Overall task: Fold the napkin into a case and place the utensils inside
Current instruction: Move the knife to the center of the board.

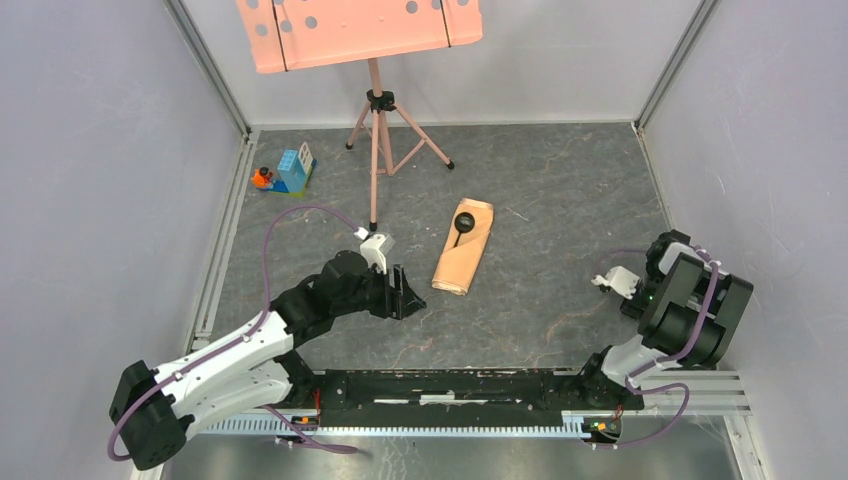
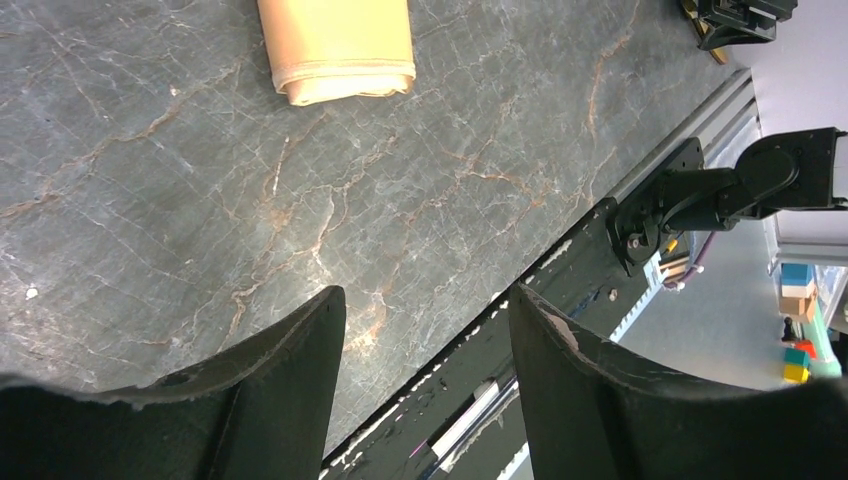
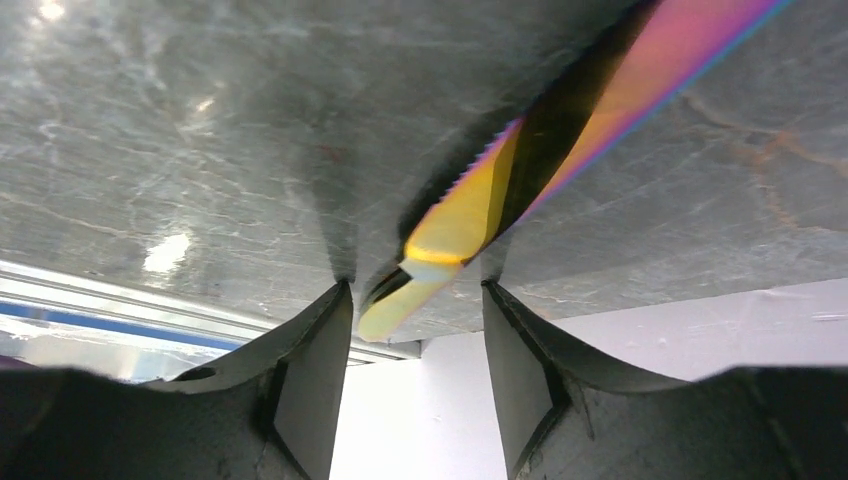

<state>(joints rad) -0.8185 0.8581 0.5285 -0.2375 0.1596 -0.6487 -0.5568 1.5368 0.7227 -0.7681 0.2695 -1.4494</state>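
The case (image 1: pixel 463 258) lies folded in the middle of the table, a narrow peach-tan cloth pocket. A utensil with a round black head (image 1: pixel 465 221) sticks out of its far end. My left gripper (image 1: pixel 405 292) is open and empty, left of the case's near end; that end shows at the top of the left wrist view (image 2: pixel 340 55), ahead of the gripper (image 2: pixel 428 300). My right gripper (image 1: pixel 640 296) is low at the table's right side. In the right wrist view it (image 3: pixel 417 288) is open, with a gold-and-pink serrated knife (image 3: pixel 560 130) lying on the table, its end between the fingertips.
A music stand with a salmon-pink perforated tray (image 1: pixel 358 30) stands on a tripod (image 1: pixel 378 150) at the back. Toy bricks (image 1: pixel 288 172) sit at the back left. The black arm-base rail (image 1: pixel 450 390) runs along the near edge. Walls close in on both sides.
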